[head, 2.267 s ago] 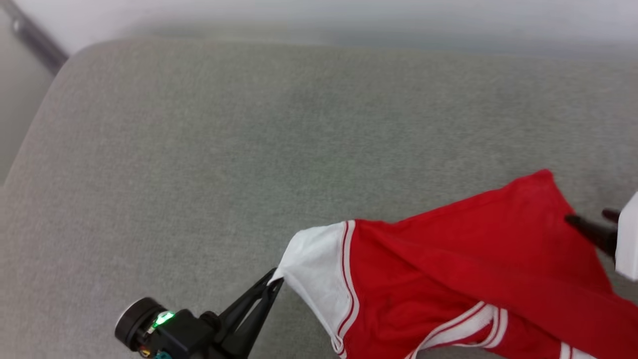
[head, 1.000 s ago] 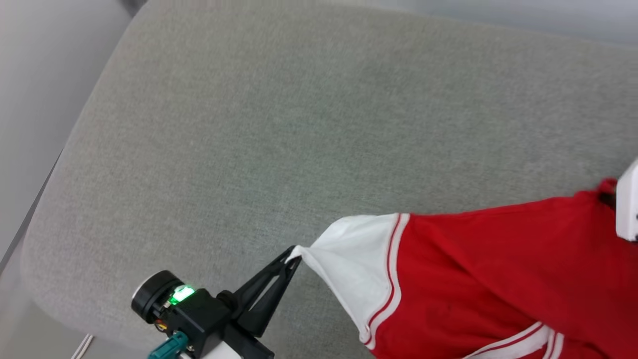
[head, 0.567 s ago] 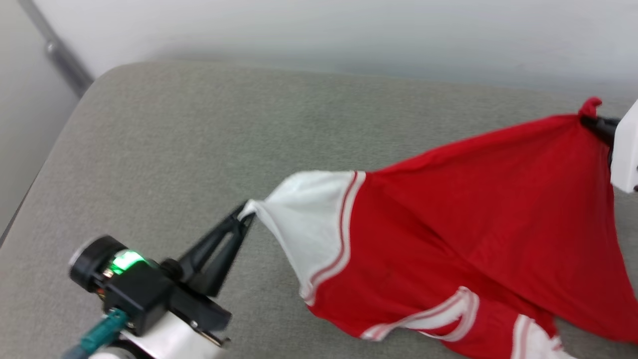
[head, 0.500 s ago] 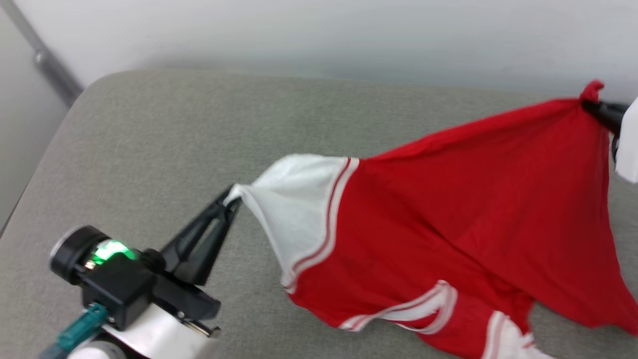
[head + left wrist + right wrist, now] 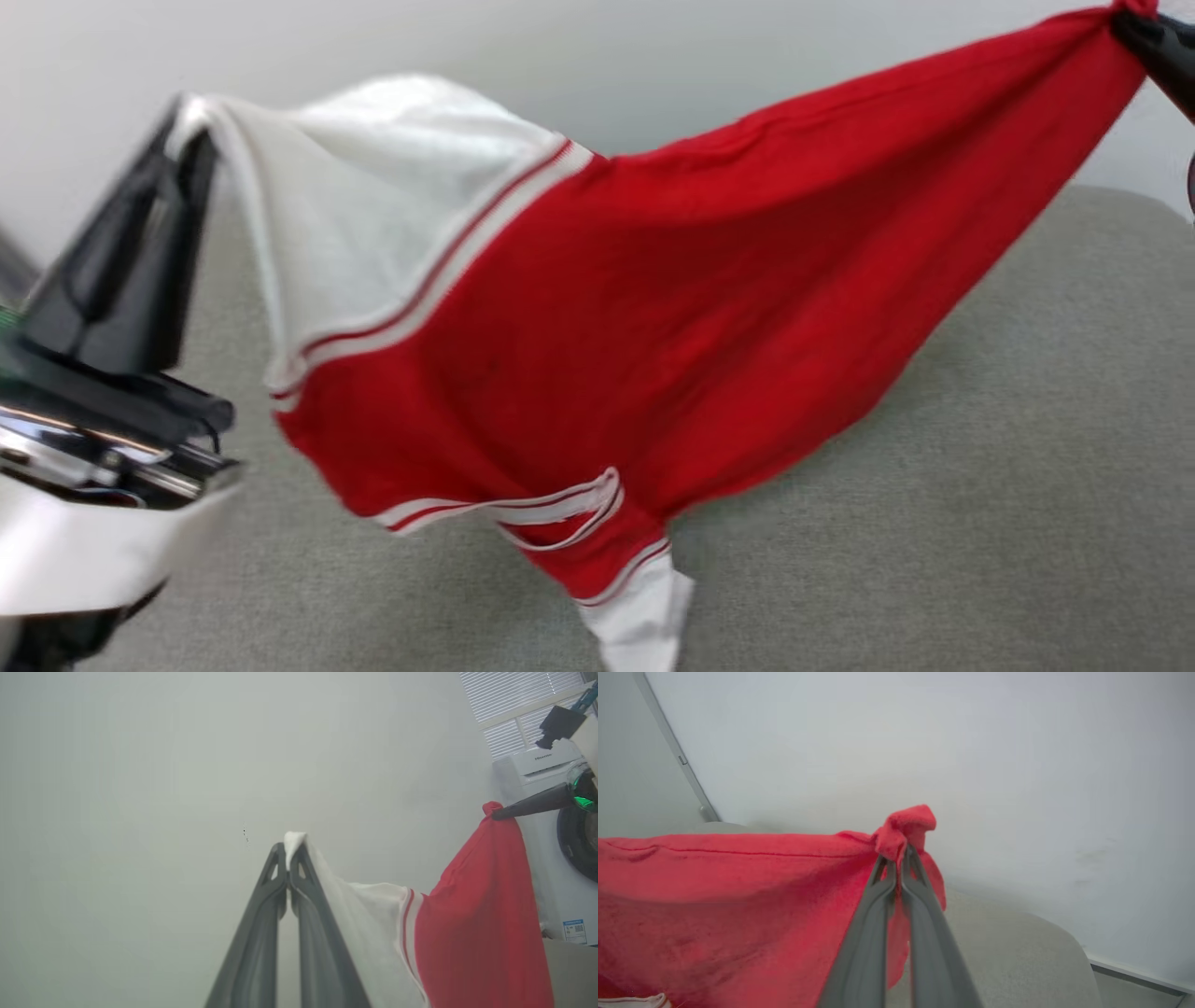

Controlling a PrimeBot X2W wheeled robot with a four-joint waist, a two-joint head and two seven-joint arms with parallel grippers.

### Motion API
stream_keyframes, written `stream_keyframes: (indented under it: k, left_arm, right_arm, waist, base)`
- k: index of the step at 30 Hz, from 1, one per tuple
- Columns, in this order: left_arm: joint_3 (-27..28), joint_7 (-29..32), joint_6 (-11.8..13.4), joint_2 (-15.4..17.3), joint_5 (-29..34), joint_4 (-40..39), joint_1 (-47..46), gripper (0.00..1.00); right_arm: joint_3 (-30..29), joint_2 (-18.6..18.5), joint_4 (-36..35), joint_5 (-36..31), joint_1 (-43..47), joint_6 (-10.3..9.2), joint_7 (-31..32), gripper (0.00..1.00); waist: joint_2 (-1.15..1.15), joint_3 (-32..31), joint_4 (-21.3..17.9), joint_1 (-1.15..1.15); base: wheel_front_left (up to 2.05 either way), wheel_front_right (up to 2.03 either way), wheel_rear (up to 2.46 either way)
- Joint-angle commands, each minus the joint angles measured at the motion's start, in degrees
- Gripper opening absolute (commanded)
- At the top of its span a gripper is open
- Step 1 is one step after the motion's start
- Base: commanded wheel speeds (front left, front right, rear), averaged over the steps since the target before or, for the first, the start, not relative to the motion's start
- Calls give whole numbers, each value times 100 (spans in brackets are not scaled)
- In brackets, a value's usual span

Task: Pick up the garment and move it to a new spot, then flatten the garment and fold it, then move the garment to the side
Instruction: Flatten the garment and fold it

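While the two arms hold it up, the red jersey shirt with short white sleeves and red-white striped trim (image 5: 653,308) hangs spread between both claws, above the grey fabric cushion (image 5: 1027,467).

Left gripper (image 5: 187,126): at the upper left of the head view, long dark fingers pressed together and pinching the tip of one white sleeve. In the left wrist view a tuft of white cloth pokes out just past the fingertips.

Right gripper (image 5: 1131,21): at the top right corner of the head view, fingers also pressed together, clamped on a bunched red corner. In the right wrist view a small knob of red cloth sticks out beyond the tips.

Shirt position: the upper edge runs from the left claw across to the right claw, and the body sags below that line. A plain red face is turned toward the head camera. The striped neck trim droops at lower centre. The second white sleeve hangs lowest, by the cushion; I cannot tell whether it touches.

Background: pale wall (image 5: 971,742); a white appliance (image 5: 544,760) stands behind the right claw in the left wrist view.
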Motion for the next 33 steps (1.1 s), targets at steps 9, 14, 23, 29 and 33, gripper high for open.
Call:
stream_keyframes:
  k: [9, 14, 23, 29, 33]
  left_arm:
    - [760, 234, 10, 485, -289, -230, -478, 0]
    - [970, 399, -32, 655, -441, -178, -734, 0]
    - [1168, 534, -337, 880, -759, 324, -1613, 0]
    - [1055, 535, -782, 932, -891, 1064, -3040, 0]
    - [798, 451, -1062, 756, -769, 1789, -4348, 0]
  right_arm:
    - [-21, 278, -612, -36, -28, -2, -317, 0]
    - [-84, 382, -936, -133, -134, -2, -352, 0]
    - [-314, 626, -1063, -268, -484, -2, -343, 0]
    - [-200, 455, -878, -522, -1263, -2, -792, 0]
    - [76, 213, -417, -836, -1968, -3, -1209, 0]
  waist:
    - [0, -85, -415, 0]
    - [0, 28, -535, 0]
    - [0, 805, -639, 0]
    - [0, 1797, -591, 0]
    - [0, 2377, -536, 0]
  base:
    - [0, 0, 0]
    - [0, 0, 0]
    - [0, 0, 0]
    - [0, 0, 0]
    - [0, 0, 0]
